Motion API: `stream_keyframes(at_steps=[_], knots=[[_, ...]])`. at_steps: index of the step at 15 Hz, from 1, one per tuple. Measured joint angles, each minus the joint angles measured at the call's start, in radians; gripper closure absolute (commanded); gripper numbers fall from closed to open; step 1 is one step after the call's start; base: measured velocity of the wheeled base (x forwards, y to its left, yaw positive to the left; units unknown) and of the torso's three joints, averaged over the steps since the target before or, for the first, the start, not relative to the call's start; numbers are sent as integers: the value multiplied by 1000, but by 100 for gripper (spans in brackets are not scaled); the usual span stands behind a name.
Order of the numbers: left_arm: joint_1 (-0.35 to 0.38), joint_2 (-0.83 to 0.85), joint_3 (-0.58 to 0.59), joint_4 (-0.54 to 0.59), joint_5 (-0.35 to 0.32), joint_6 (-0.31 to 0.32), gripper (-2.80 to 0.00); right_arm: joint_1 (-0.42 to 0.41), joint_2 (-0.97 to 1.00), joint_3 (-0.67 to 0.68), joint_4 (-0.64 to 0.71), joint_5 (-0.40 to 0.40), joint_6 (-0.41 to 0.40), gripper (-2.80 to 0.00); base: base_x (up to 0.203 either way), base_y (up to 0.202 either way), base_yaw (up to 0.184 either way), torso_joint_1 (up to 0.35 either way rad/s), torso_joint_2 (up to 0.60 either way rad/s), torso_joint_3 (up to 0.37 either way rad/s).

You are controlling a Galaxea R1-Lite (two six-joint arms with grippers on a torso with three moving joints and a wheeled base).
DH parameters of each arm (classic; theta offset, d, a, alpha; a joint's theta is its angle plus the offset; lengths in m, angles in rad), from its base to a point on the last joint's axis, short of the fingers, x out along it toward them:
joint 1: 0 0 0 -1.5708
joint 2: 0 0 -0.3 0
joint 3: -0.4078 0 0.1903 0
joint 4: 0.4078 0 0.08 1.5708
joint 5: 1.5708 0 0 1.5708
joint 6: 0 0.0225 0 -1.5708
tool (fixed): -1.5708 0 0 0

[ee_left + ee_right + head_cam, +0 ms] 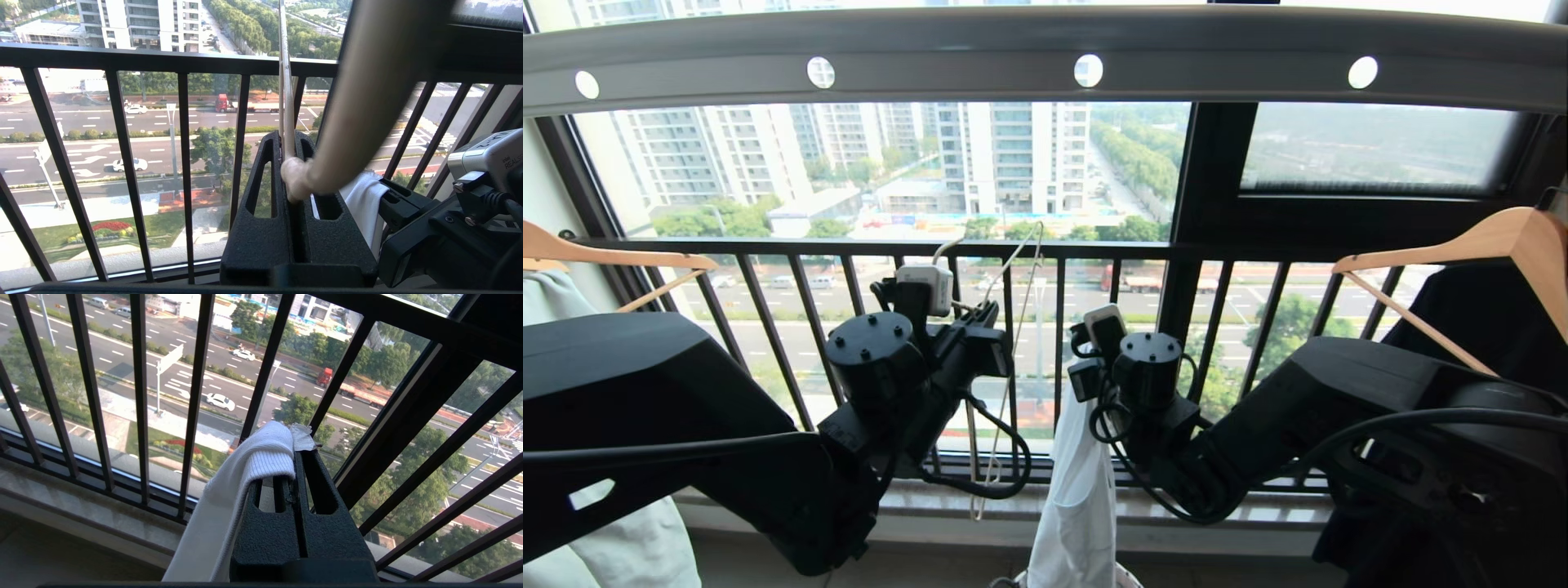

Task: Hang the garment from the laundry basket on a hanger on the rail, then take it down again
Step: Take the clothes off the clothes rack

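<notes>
The grey rail with round holes runs across the top of the head view. Below it, my left gripper is shut on the thin cream hanger, whose rod stands upright between the fingers in front of the window bars. To its right, my right gripper is shut on the ribbed collar of the white garment, which hangs straight down. A sliver of the laundry basket shows under it at the bottom edge. The garment's graphic is hidden.
A thick wooden hanger with a pale garment hangs at the left. Another wooden hanger with a dark garment hangs at the right. Black window bars and a stone sill lie just beyond both grippers.
</notes>
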Motion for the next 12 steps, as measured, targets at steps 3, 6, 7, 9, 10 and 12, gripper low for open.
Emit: stream_keyframes(at_steps=[3, 6, 7, 9, 10, 12], knots=[[7, 30, 0, -5, 1, 22, 0, -16, 21, 0, -3, 12, -20, 0, 0, 0, 0, 0, 0, 0], [13, 51, -2, -7, 1, 34, 0, -23, 46, 0, -2, 22, -29, 0, 0, 0, 0, 0, 0, 0], [13, 55, -2, -7, 1, 35, 0, -22, 58, 0, -3, 26, -39, 0, 0, 0, 0, 0, 0, 0], [14, 58, -2, -7, 1, 36, 0, -24, 84, 0, -3, 34, -46, 0, 0, 0, 0, 0, 0, 0], [16, 59, -2, -7, 1, 37, 0, -24, 94, -1, -4, 35, -47, 0, 0, 0, 0, 0, 0, 0], [21, 59, -2, -7, 2, 37, 0, -23, 110, 0, -2, 37, -48, 0, 0, 0, 0, 0, 0, 0]])
